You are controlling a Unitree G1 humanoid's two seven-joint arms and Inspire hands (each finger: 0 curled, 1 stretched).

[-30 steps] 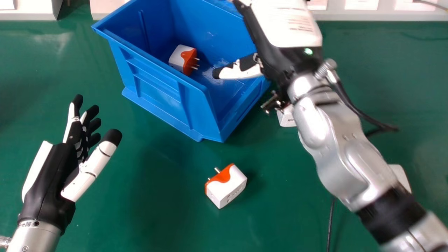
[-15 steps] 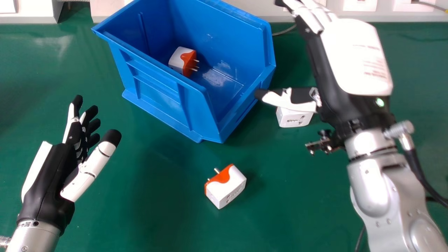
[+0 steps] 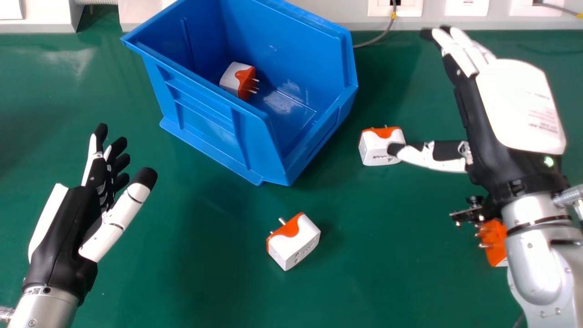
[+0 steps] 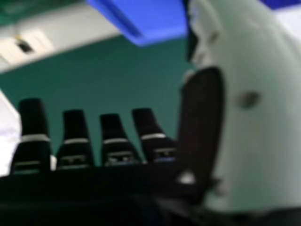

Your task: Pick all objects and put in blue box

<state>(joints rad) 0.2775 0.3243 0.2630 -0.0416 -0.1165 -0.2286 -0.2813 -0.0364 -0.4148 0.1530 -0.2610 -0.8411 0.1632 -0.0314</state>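
My right hand is open over the right side of the table, its thumb tip overlapping a white-and-orange adapter beside the box; contact cannot be told. In the right hand view the fingers of this hand are straight and hold nothing. The blue box, also a blue edge there, has one adapter inside. Another adapter lies at front centre. An orange-faced adapter is partly hidden by my right wrist. My left hand is open at the left, holding nothing.
Wall sockets line the back edge of the green table, with a grey cable running behind the box. Bare table lies between my left hand and the front adapter.
My right hand has moved from over the box to the right and nearer, uncovering the adapter beside the box and part of the far-right one. My left hand has stayed still.
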